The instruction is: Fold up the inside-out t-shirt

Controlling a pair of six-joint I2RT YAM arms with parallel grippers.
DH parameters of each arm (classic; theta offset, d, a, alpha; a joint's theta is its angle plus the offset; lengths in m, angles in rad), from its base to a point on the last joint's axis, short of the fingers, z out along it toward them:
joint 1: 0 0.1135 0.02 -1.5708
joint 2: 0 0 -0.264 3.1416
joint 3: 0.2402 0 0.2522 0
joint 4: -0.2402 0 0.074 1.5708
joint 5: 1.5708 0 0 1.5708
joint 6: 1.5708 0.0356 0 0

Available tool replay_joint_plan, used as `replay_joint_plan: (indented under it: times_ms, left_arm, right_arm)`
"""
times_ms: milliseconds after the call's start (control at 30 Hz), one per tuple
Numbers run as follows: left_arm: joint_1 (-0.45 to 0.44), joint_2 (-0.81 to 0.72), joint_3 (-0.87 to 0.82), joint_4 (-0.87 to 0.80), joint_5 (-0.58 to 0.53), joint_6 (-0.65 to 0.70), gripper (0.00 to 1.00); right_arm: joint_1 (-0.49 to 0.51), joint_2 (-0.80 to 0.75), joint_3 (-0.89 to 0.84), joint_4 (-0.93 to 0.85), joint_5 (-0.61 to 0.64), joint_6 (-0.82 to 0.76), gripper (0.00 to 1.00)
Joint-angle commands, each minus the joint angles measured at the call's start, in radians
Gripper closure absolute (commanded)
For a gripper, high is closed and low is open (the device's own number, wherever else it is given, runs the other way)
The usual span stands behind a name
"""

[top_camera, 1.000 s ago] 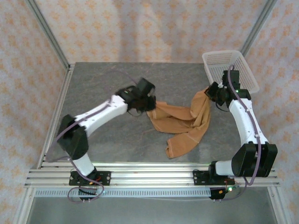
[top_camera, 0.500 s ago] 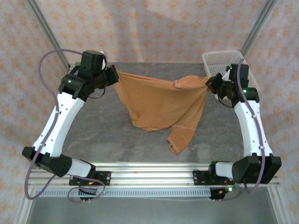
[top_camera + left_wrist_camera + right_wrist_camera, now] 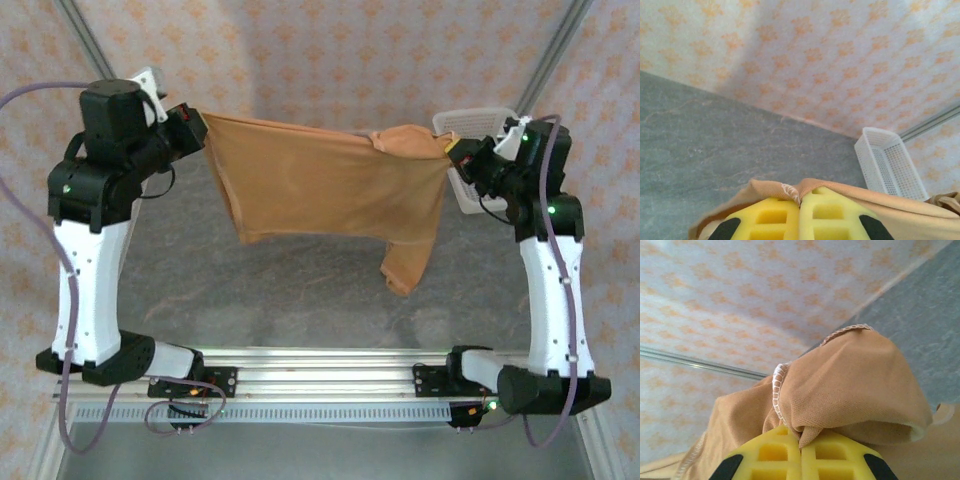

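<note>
- Above the grey table (image 3: 300,300), in the top view, the inside-out t-shirt (image 3: 330,185) hangs spread out in the air between the two arms.
- The left gripper (image 3: 198,128) pinches one top corner and the right gripper (image 3: 452,152) pinches the other. One sleeve dangles lower on the right side. A white basket (image 3: 490,120) sits just behind the right gripper.
- In the left wrist view, the yellow pads (image 3: 772,215) press together on a thin edge of the cloth.
- In the right wrist view, the yellow pads (image 3: 775,450) are closed on a bunched lump of cloth with a white stitched seam.
- The left hold looks small, so a hard pull could make the cloth slip out, and the shirt would drop in a heap.
- The dangling sleeve could tuck under the shirt when it is laid down and leave a lump.
- The cloth near the basket could catch on its rim.
</note>
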Motion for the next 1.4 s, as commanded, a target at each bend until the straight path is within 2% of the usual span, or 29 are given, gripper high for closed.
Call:
replay_joint_plan:
  times_ms: [0,167,300,467,533,600,700,800,867,1067,1267,1367]
  left_arm:
    - [0.009,-0.085,0.011,-0.05,-0.02,0.02,1.0]
    - [0.009,-0.174,-0.016,-0.034,-0.072,0.029,1.0]
    - [0.009,-0.156,-0.061,-0.019,-0.096,0.048,1.0]
    - [0.009,-0.05,-0.313,0.128,-0.096,0.058,1.0]
    - [0.009,0.027,-0.415,0.186,-0.103,0.068,1.0]
    - [0.009,0.118,-0.507,0.246,-0.113,0.075,1.0]
    - [0.003,0.208,-0.615,0.342,-0.052,0.067,1.0]
    - [-0.037,0.225,-0.697,0.404,-0.032,0.056,1.0]
    - [-0.081,0.213,-0.749,0.44,-0.046,0.06,1.0]
    - [-0.157,0.17,-0.87,0.488,-0.058,0.03,1.0]
    - [-0.159,0.122,-0.955,0.476,-0.086,0.014,1.0]
    - [-0.159,0.1,-0.991,0.483,-0.07,0.0,1.0]
  right_arm:
    - [-0.003,-0.08,0.019,0.06,-0.038,0.078,1.0]
    - [0.004,-0.144,0.016,0.082,-0.047,0.124,1.0]
    - [0.008,-0.129,-0.037,0.113,-0.018,0.131,1.0]
    - [0.026,-0.002,-0.192,0.227,0.046,0.126,1.0]
    - [0.038,0.084,-0.232,0.246,0.107,0.103,0.92]
    - [0.04,0.19,-0.25,0.237,0.192,0.076,0.74]
    - [0.046,0.322,-0.218,0.146,0.375,0.023,0.59]
    - [0.085,0.386,-0.189,0.103,0.459,-0.022,0.54]
    - [0.148,0.41,-0.181,0.114,0.503,-0.052,0.52]
    - [0.294,0.576,-0.076,0.094,0.543,-0.157,0.48]
    - [0.331,0.787,0.074,0.034,0.5,-0.235,0.48]
    - [0.351,0.901,0.195,0.001,0.536,-0.268,0.48]
